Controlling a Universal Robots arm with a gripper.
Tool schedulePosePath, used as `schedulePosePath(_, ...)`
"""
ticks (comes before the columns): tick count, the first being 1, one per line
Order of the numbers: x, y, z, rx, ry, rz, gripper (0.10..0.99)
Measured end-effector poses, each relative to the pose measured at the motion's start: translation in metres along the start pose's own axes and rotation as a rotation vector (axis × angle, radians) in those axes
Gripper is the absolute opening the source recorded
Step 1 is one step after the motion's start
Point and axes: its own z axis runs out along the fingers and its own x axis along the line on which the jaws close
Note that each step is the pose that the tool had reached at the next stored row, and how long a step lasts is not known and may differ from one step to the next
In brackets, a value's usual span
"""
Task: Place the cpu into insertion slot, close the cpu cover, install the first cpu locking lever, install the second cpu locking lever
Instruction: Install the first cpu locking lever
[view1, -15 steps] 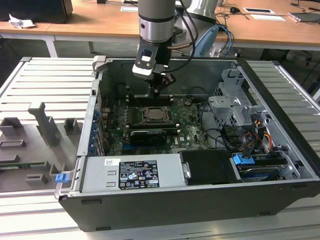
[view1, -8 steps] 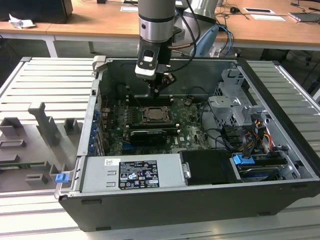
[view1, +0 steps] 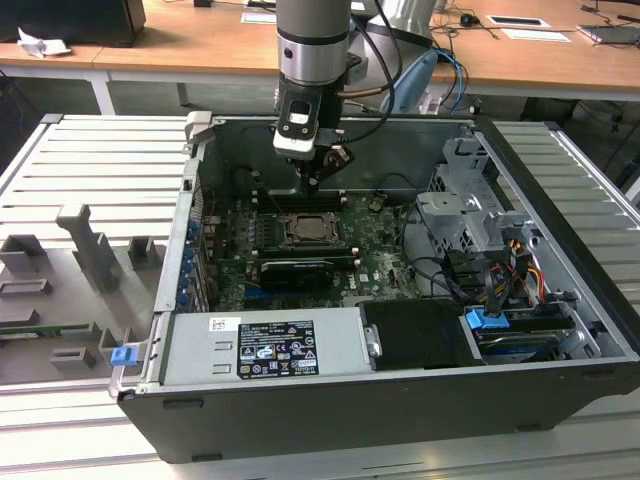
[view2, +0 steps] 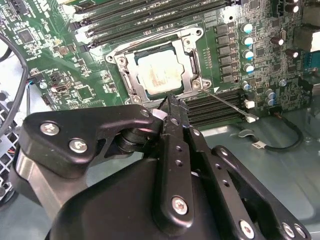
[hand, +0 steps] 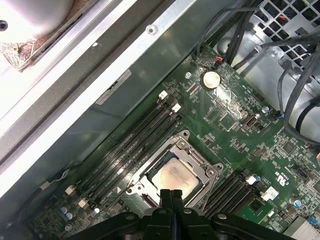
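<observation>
While grey fixture blocks (view1: 90, 255) stand at the exterior view's left, the open computer case (view1: 330, 420) sits to their right. Over its green board my pincer (view1: 318, 178) hangs with its fingers pressed together and nothing between them, close above the cpu (view2: 159, 74). The cpu lies in the insertion slot (view2: 150, 51) under the lowered cpu cover (view2: 194, 62) — one thin lever (view2: 227, 104) slants free across the memory slots beside it.

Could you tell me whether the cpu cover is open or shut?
Shut: in the second wrist view the cpu cover lies flat, framing the cpu.
</observation>
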Motion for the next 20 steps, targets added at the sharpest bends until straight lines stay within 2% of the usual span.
schedulePosePath(20,0.0,0.0,0.0,0.0,0.0058,-0.121,0.106)
